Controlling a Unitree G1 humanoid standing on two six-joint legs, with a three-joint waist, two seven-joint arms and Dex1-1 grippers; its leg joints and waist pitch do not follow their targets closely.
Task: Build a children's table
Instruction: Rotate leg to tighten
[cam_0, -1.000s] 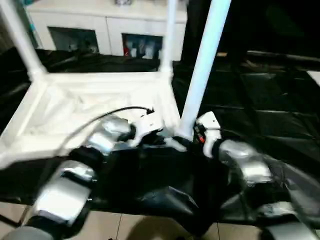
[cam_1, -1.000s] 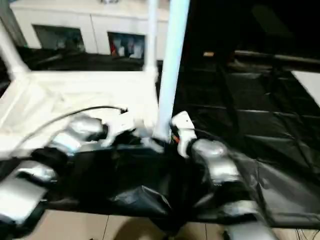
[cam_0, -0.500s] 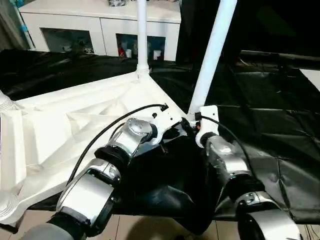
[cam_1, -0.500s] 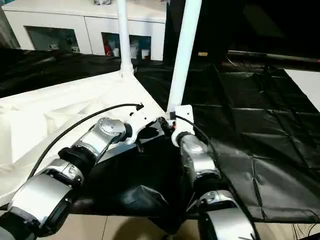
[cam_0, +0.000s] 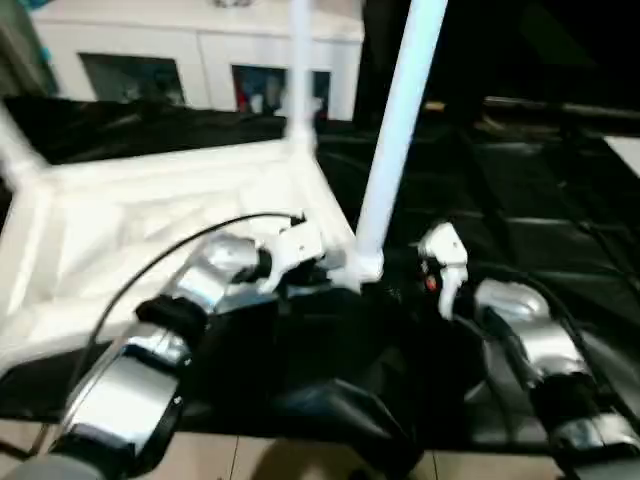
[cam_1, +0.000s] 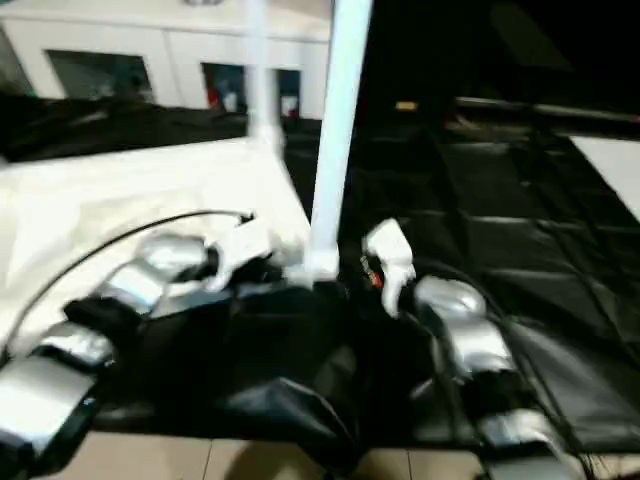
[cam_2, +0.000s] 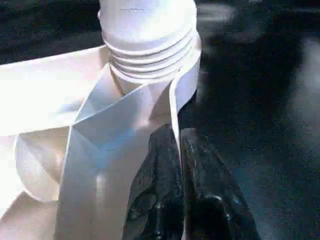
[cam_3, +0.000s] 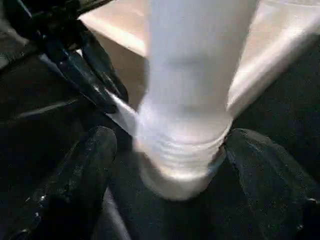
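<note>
White plastic children's table (cam_0: 150, 215) upside down on black-draped work table (cam_0: 540, 210), legs up. Left gripper (cam_2: 179, 150) fingers pinch thin rim wall beside near corner socket. Right gripper (cam_3: 165, 170) fingers spread, straddling threaded leg (cam_3: 187, 100) base, not touching. Judged light, stiff, slick; grip leg low nr socket.

the table top (cam_0: 170, 215) lay underside up on the draped work table (cam_0: 540, 200), over toward the robot's left. a leg (cam_0: 398, 120) stood up from its near right corner, another leg (cam_0: 300, 70) from the far right corner, a third (cam_0: 18, 150) at the far left. the left gripper (cam_2: 178, 167) sat at the near edge of the top, just beside the near leg's base, its fingers pinched on the rim. the right gripper (cam_3: 170, 165) sat at the other side of that base, a finger (cam_3: 75, 175) on either side. a cabinet (cam_0: 200, 60) stood behind the work table.
</note>
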